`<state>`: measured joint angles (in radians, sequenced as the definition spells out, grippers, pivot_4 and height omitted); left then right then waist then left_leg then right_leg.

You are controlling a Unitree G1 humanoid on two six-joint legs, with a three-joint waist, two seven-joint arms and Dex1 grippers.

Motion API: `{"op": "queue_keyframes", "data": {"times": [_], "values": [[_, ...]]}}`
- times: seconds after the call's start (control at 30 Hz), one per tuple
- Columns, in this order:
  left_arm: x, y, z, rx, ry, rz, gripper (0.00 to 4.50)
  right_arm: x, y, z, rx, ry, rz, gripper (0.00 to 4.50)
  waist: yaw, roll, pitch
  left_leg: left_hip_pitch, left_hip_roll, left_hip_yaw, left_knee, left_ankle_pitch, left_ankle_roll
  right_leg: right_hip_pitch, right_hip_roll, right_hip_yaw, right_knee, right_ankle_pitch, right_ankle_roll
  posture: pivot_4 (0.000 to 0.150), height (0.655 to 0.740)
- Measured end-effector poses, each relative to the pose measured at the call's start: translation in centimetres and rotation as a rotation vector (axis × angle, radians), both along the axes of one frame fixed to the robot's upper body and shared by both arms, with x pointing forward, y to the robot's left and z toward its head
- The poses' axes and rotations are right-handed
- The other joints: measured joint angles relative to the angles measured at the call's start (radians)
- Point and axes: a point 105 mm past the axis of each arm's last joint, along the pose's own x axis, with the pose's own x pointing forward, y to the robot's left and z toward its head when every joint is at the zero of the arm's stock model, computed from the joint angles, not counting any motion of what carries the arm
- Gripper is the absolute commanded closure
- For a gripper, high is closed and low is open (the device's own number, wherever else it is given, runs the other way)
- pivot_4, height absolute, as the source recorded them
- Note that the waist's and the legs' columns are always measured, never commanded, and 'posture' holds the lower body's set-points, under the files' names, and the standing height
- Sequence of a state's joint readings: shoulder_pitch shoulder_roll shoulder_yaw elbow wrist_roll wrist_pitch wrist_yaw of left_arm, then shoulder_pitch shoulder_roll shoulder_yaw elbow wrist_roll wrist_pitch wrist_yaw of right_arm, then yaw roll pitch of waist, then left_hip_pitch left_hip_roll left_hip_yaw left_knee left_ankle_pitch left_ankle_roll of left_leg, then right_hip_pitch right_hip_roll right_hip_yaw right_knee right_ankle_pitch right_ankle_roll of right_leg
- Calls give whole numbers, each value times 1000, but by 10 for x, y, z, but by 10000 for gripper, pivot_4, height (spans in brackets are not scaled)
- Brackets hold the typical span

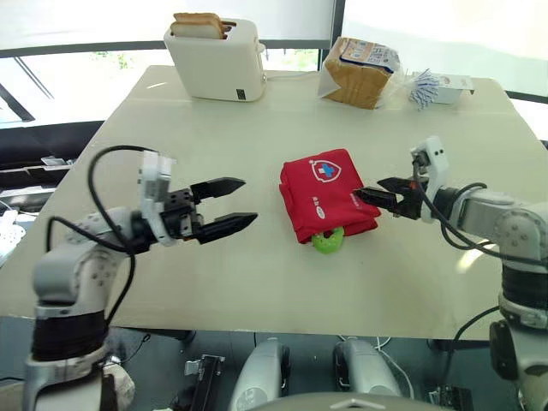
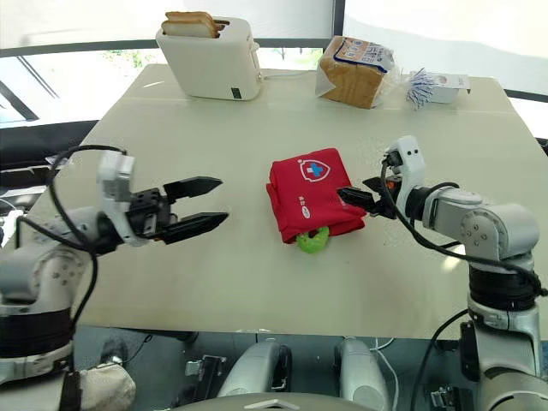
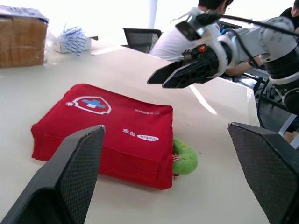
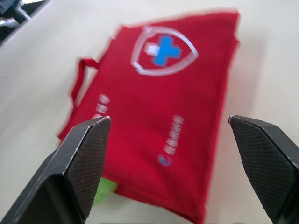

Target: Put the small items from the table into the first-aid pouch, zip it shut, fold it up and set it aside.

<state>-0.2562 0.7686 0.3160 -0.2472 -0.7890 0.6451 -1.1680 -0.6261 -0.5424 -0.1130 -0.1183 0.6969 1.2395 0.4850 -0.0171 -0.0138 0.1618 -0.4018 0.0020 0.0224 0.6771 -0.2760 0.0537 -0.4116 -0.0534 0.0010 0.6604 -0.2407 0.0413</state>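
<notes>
The red first-aid pouch (image 1: 325, 199) lies folded at the middle of the table (image 1: 257, 291), with a green ring-shaped item (image 1: 328, 241) poking out from under its near edge at 6 o'clock. The right gripper (image 1: 368, 190) is at its 3 o'clock edge, fingers spread and empty. The left gripper (image 1: 248, 201) hovers at 9 o'clock, well apart, fingers wide and empty. Far off, a toaster (image 1: 218, 64) stands at 11 o'clock and a bagged bread loaf (image 1: 360, 73) at 1 o'clock.

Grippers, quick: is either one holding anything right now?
Left gripper: open, empty, apart from the red pouch.
Right gripper: open, empty, tips at the pouch's edge.
</notes>
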Motion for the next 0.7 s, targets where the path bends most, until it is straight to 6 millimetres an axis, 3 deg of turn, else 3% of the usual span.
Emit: {"op": "queue_keyframes", "data": {"times": [0.17,0.3,0.33,0.4,0.47,0.6,0.63,0.7], "values": [[-9,-3,10,-12,-14,-5,0,24,2,-44,81,207,1,1235,2,0,0,0,0,0,0,0,0,0,2,-1,0,0,0,1500,7400],[-10,-7,12,-10,-24,4,0,26,9,-46,116,218,70,1235,-1,-2,-1,1,0,1,0,0,0,1,2,-1,0,0,0,1500,7400],[-9,-7,12,-15,-24,12,0,24,11,-47,132,225,93,6618,-2,-2,-1,1,0,1,0,0,0,0,2,-1,1,0,0,1500,7400],[-8,-10,10,-26,-20,15,0,20,17,-49,153,240,116,11374,-2,-2,-1,1,1,0,-1,0,0,0,2,-1,1,0,0,1500,7400],[-5,-17,7,-52,-10,4,0,15,23,-53,177,254,131,22878,1,-2,0,1,1,0,-1,0,0,0,2,-1,0,0,0,1500,7400],[-2,-33,3,-89,8,-27,0,3,23,-53,227,248,123,40125,4,-2,0,1,1,0,-1,0,0,0,1,1,0,0,0,1500,7400],[-1,-35,3,-92,10,-30,0,2,23,-53,235,247,119,42947,4,-2,0,1,1,0,-1,0,0,0,1,1,0,0,0,1500,7400],[-1,-43,2,-110,18,-56,0,-6,19,-53,287,253,82,44337,6,-2,0,1,1,0,-1,0,0,0,1,1,0,0,0,1500,7400]]}}
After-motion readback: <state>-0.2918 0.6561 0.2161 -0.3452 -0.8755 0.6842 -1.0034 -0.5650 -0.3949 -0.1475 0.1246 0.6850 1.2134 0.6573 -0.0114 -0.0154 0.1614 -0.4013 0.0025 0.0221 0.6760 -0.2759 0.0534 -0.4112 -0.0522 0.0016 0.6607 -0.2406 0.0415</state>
